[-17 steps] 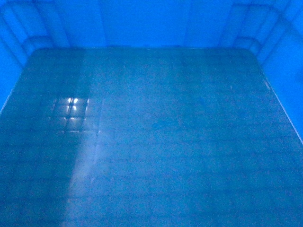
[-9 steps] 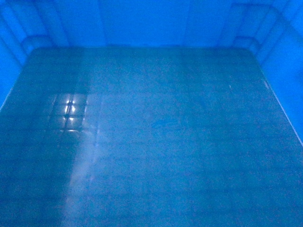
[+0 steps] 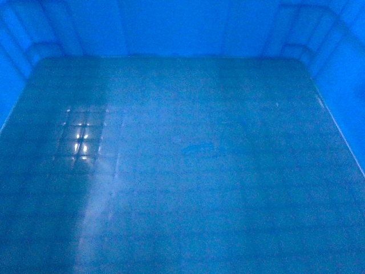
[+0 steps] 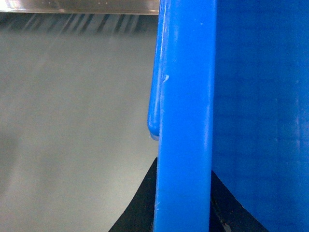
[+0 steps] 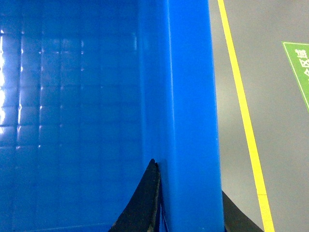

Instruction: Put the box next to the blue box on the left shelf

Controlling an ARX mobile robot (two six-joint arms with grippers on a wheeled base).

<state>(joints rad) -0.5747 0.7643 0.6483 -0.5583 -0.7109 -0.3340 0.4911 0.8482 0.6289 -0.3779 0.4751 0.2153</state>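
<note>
**Box held by both rims, shelf out of sight**

Nearest the wrist cameras, the black fingers of the left gripper (image 4: 182,212) are seen on either side of the box's left rim (image 4: 186,121), clenched on it. The right gripper (image 5: 190,208) is likewise closed over the right rim (image 5: 193,96), one finger inside the wall and one outside. The box (image 3: 188,160) is thus carried between the two arms, above the grey floor (image 4: 72,121), and its gridded bottom fills the head view almost entirely.

For the carry to be done well, both grips should be kept firm and level, so that the box is not twisted or let slip from the thin rims. The arms are best moved together at one pace. Since the forward view is blocked by the box itself, the approach to the shelf should be slow, and the box should be lowered onto the rollers only once it is judged to be beside the other blue box.

Beyond the box, a yellow line (image 5: 241,111) and the corner of a green sign (image 5: 298,67) are seen on the floor to the right. A pale metal edge (image 4: 77,6) is cut off at the top of the left wrist view; what it belongs to cannot be told. Neither the shelf nor the other blue box is visible anywhere.
</note>
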